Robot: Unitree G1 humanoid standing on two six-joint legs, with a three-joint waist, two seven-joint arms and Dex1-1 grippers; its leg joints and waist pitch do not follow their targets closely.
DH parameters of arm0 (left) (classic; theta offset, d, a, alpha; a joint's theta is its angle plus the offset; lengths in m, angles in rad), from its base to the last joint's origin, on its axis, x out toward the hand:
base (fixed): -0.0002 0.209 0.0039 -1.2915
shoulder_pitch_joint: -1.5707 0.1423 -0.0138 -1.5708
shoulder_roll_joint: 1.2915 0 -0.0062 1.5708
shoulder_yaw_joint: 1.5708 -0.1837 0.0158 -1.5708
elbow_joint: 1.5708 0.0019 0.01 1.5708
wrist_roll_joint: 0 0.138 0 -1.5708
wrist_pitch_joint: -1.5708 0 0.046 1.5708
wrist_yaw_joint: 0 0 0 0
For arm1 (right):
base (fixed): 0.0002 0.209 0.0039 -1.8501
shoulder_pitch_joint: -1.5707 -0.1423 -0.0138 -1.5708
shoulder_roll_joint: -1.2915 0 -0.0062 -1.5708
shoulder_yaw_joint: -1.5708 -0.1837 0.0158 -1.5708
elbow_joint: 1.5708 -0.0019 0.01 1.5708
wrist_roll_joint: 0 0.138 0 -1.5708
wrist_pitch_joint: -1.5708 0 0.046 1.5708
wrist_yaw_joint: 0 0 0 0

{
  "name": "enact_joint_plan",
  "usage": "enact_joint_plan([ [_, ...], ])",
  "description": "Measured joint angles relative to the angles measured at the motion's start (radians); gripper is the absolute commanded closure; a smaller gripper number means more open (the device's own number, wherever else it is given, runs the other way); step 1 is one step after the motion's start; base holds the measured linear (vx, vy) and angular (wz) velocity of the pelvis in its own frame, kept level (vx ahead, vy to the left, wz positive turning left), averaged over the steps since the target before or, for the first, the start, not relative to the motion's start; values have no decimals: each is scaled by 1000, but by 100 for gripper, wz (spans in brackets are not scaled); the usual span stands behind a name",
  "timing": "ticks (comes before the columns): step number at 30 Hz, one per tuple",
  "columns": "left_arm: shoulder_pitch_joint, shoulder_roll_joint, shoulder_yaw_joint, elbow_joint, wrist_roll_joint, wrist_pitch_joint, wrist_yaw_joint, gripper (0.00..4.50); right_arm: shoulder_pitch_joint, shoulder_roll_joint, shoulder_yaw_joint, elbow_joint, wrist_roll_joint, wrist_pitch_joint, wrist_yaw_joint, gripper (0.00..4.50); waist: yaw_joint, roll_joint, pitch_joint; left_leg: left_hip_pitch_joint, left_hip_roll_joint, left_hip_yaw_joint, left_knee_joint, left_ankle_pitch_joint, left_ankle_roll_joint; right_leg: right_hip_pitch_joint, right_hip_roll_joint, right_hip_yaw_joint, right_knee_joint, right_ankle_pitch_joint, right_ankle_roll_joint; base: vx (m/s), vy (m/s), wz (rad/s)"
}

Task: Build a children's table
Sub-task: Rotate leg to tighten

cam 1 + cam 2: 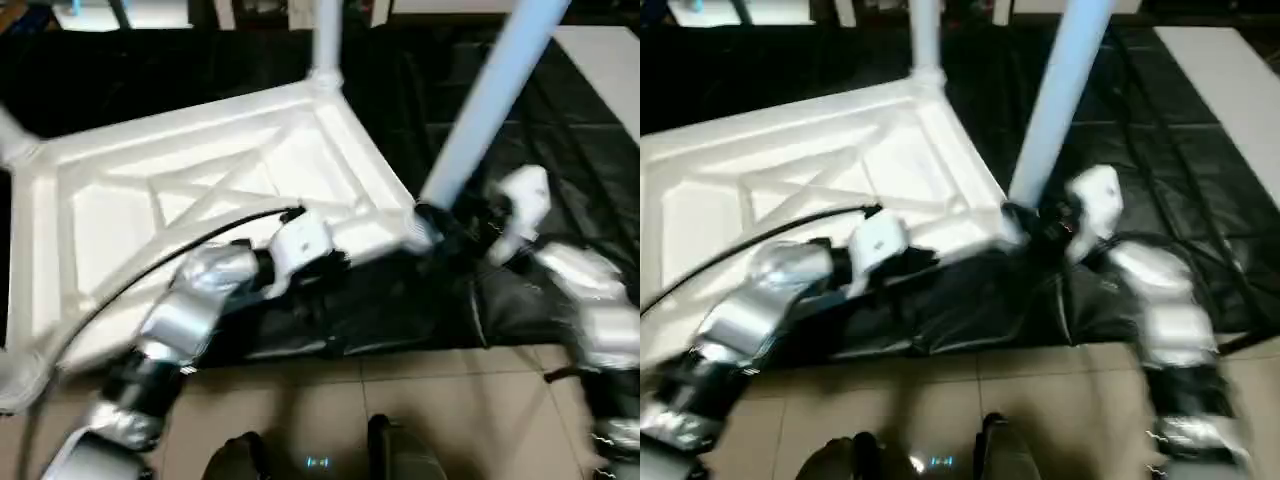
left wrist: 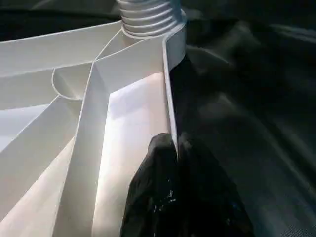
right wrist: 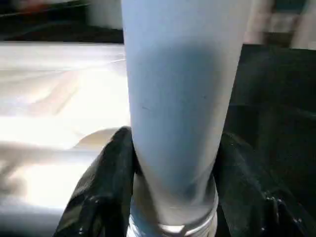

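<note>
The children's table's white tabletop (image 1: pixel 200 200) lies ribbed side up on the black cloth. A white leg (image 1: pixel 327 40) stands in its far corner socket. More legs show at the left corners (image 1: pixel 14 142). My left gripper (image 1: pixel 335 265) is shut on the tabletop's thin near rim (image 2: pixel 170 113); a finger (image 2: pixel 148 187) presses each side of the wall. My right gripper (image 1: pixel 440 225) is shut on the bottom of a tilted white leg (image 1: pixel 490 100) at the near right corner socket. Its fingers (image 3: pixel 101 190) hug both sides of the tube (image 3: pixel 177 98).
The black-draped work table (image 1: pixel 560 140) ends just in front of me, with tiled floor (image 1: pixel 420 400) below its near edge. A white surface (image 1: pixel 605 50) lies at the far right. A black cable (image 1: pixel 150 265) runs along my left forearm.
</note>
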Motion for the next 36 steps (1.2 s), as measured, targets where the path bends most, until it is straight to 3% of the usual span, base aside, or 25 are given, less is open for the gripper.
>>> enact_joint_plan([
  [7, -38, -119, -1, 33, 45, 97, 135, 450, -87, 135, -24, 144, -55, -97, -277, 261, -4, -2, -1, -1, 0, -1, -1, 0, -1, 1, 0, -1, -7, -3, 5, 0, 0, 0],
  [12, -33, -113, -11, 28, 45, 75, 143, 450, -112, 140, -37, 196, -53, -133, -251, 261, -8, -5, -3, -4, 0, -1, -1, 0, 0, 1, 0, -5, -15, 9, 4, 0, 0, 0],
  [13, -31, -98, -13, 26, 45, 68, 140, 450, -110, 131, -38, 190, -50, -133, -223, 261, -8, -5, -3, -4, 0, -1, -1, 0, 0, 0, 0, -5, -15, 10, 4, 0, 0, 0],
  [14, -20, -82, -17, 12, 41, 46, 122, 450, -99, 99, -34, 176, -39, -128, -156, 205, -6, -5, -3, -5, 0, -1, -3, 0, 0, 0, 0, -6, -14, 12, 4, 0, 0, 0],
  [16, 2, -21, -23, -11, 23, -7, 63, 450, -59, 42, -16, 121, -20, -111, -43, 191, 0, -4, -2, -5, 0, -3, -5, 0, 0, 0, 0, -6, -14, 14, 6, 0, 0, 0],
  [18, 28, 45, -23, -29, 2, -88, -23, 450, -21, -30, 8, 67, 6, -84, 94, 188, 13, -4, -2, -3, 1, -3, -12, 1, 2, 0, 1, -9, -14, 13, 9, 0, 0, 0],
  [20, 45, 86, -22, -40, -21, -136, -90, 450, 13, -99, 30, 12, 36, -57, 224, 150, 32, -3, -2, -4, 2, -2, -15, 3, 5, -1, 2, -11, -14, 10, 13, 0, 0, 0],
  [24, 67, 108, -25, -69, -51, -157, -161, 450, 57, -195, 40, -52, 64, -33, 374, 145, 48, -2, -1, -4, 1, 1, -17, 3, 5, -2, 1, -9, -14, 8, 11, 0, 0, 0],
  [31, 80, 153, -30, -68, -76, -199, -198, 450, 99, -259, 37, -93, 103, -15, 493, 145, 48, -2, -1, -3, 1, 1, -16, 3, 5, -2, 0, -8, -14, 8, 10, 0, 0, 0],
  [36, 80, 158, -28, -66, -87, -198, -206, 450, 111, -261, 26, -96, 122, 7, 524, 184, 47, -2, -1, -2, 2, 1, -16, 3, 5, -2, 0, -8, -13, 8, 10, 0, 0, 0],
])
